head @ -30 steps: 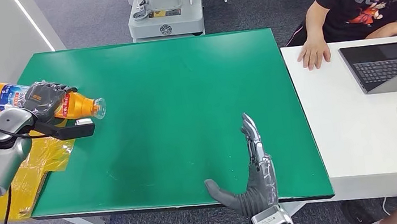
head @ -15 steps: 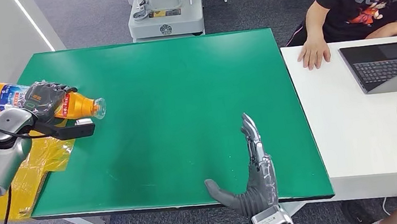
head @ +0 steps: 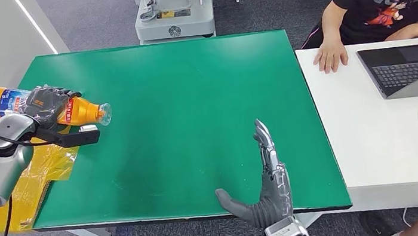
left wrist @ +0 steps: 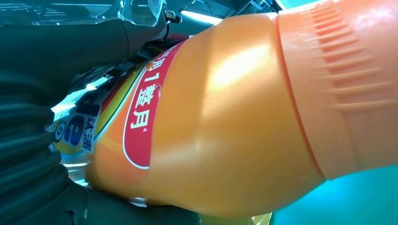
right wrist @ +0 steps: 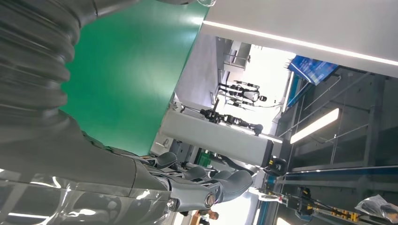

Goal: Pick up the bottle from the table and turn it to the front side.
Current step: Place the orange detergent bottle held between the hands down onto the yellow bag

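**Bottle held sideways in left robot hand, off the bench's left edge**

Bottle [head: 49,107]: orange, labelled, lifted clear of the bench [head: 182,115] at its far-left edge. Gripped round the middle by the left robot hand [head: 47,103], dark fingers wrapped over the label band. Long axis near level, running across the head view: base out beyond the bench edge to the left, neck and clear mouth pointing right, in over the green surface. Close wrist picture confirms: bottle [left wrist: 225,122] pressed against the grey palm, red label panel with white characters partly facing the camera, ribbed shoulder toward the free end.

Right robot hand [head: 266,186]: at the near bench edge, right of centre, holding nothing. Fingers straight and raised, thumb splayed out to its left. Well apart from the bottle; most of the bench between them.

Relation governing the coming move: bottle already in the left robot hand, so no reach needed; left far the nearer. Judged remaining: a turn about the long axis to bring the front of the label round, possibly with the neck swung up. Which face counts as front: not fully readable, label partly hidden under the fingers.

Also noted: yellow sheet [head: 42,174] below the left arm on the bench's left end; person [head: 384,0] seated at a white desk [head: 378,145] with laptop [head: 411,69], far right.
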Available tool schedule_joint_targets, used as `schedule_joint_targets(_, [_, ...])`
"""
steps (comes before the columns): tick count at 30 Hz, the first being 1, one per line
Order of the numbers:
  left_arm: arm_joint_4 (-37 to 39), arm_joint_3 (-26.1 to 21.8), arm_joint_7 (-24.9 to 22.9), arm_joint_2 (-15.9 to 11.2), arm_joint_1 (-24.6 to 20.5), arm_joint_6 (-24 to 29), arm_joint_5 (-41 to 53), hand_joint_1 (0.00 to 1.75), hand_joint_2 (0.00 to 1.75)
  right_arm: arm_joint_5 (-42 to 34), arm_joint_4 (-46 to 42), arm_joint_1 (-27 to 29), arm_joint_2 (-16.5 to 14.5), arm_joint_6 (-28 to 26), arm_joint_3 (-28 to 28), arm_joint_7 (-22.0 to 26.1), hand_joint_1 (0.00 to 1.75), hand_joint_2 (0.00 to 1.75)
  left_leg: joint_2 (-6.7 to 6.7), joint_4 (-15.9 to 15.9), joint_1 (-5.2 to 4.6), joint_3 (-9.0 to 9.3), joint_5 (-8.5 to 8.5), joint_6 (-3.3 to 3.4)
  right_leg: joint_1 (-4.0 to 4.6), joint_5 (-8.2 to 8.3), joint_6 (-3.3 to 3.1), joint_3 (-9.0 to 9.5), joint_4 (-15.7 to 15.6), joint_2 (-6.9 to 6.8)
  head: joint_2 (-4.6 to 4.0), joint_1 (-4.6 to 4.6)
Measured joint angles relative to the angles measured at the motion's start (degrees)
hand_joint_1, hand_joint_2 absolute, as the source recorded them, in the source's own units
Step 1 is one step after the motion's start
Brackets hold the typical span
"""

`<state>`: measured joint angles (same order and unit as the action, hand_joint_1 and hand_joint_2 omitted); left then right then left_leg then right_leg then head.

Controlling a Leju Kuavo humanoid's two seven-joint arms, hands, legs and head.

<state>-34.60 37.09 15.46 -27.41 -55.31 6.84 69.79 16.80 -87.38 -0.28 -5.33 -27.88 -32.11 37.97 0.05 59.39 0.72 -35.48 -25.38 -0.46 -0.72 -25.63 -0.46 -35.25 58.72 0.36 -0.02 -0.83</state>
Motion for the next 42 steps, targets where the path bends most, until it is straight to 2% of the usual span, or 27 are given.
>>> schedule_joint_targets(42, [0.02,0.0,-0.01,0.0,-0.06,0.0,0.0,1.75,1.75,-0.01,0.0,0.0,0.0,0.01,0.01,0.0,0.0,1.75,0.0,0.0,0.0,-0.01,-0.01,-0.02,0.0,0.0,0.0,-0.01,0.0,0.0,-0.01,0.0])
